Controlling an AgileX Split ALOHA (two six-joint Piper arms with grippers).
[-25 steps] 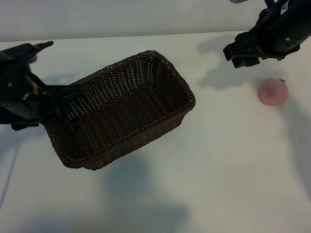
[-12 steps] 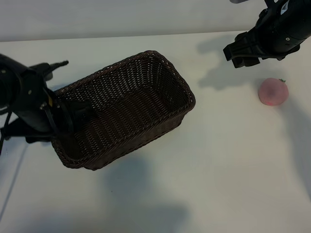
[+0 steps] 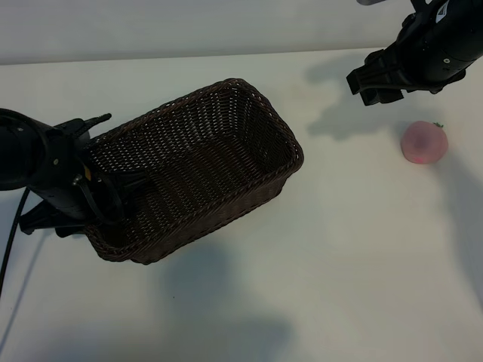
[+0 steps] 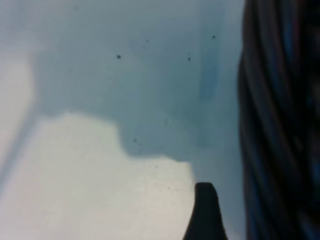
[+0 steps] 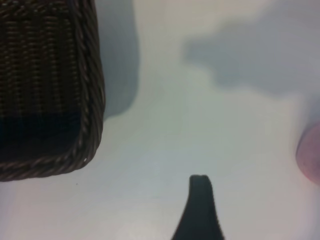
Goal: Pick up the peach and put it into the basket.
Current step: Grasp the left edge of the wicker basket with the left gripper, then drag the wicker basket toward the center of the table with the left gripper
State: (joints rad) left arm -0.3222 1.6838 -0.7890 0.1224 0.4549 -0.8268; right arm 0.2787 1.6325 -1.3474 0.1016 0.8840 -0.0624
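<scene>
The peach (image 3: 424, 142), small and pink, lies on the white table at the far right; its edge also shows in the right wrist view (image 5: 311, 154). The dark brown wicker basket (image 3: 249, 94) stands left of centre, with nothing in it. My right gripper (image 3: 367, 86) hangs open above the table between basket and peach, up and to the left of the peach, holding nothing. One of its fingers (image 5: 200, 205) shows over bare table. My left gripper (image 3: 109, 197) is open at the basket's left end. One finger (image 4: 205, 212) stands just outside the braided rim (image 4: 280, 120).
The white table (image 3: 339, 264) stretches bare in front of and between the basket and the peach. A black cable (image 3: 11, 241) trails from the left arm at the left edge. A pale wall (image 3: 189, 30) runs along the back.
The left arm has swung in from the far left and forward, ending against the basket's left end. The right arm, the peach and the basket have stayed put.
</scene>
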